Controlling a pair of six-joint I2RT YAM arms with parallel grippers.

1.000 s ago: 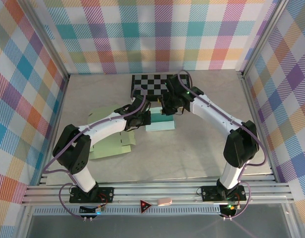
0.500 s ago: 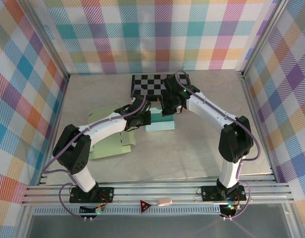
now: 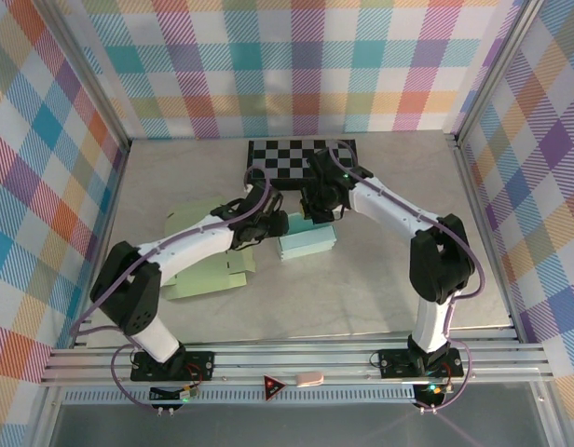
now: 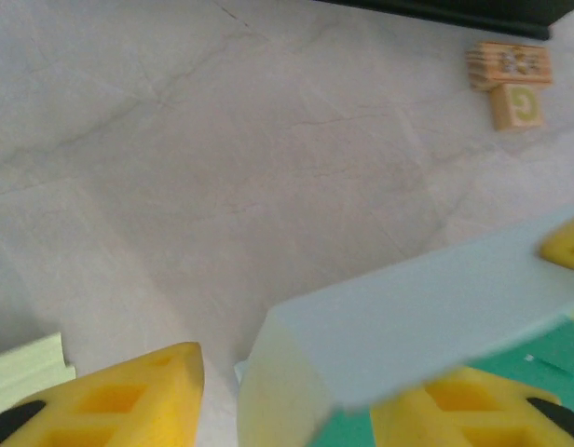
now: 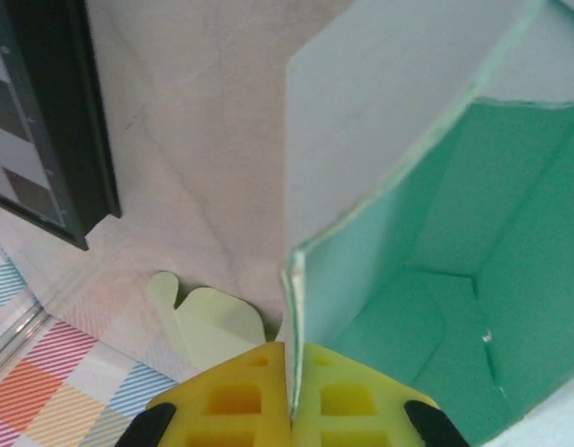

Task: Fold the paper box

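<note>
- I see the paper box on the table, mid-workspace and just in front of the checkerboard. It is pale teal outside and a deeper green inside.
- My right gripper is pressed together on the edge of one raised box wall. The thin card runs straight down between its two yellow fingers.
- From overhead, that gripper sits at the box's far edge, on the side nearest the checkerboard.
- My left gripper is spread and straddles a corner of the box. One finger is outside the wall, with a sliver of table showing between them. The other finger is on the inner side, over the green.
- From overhead, the left gripper is at the box's left end, close to the right one.
- A flat light-green sheet lies on the table to the left of the box, partly under the left arm.
- Two small wooden blocks sit touching each other near the checkerboard's dark edge.
</note>
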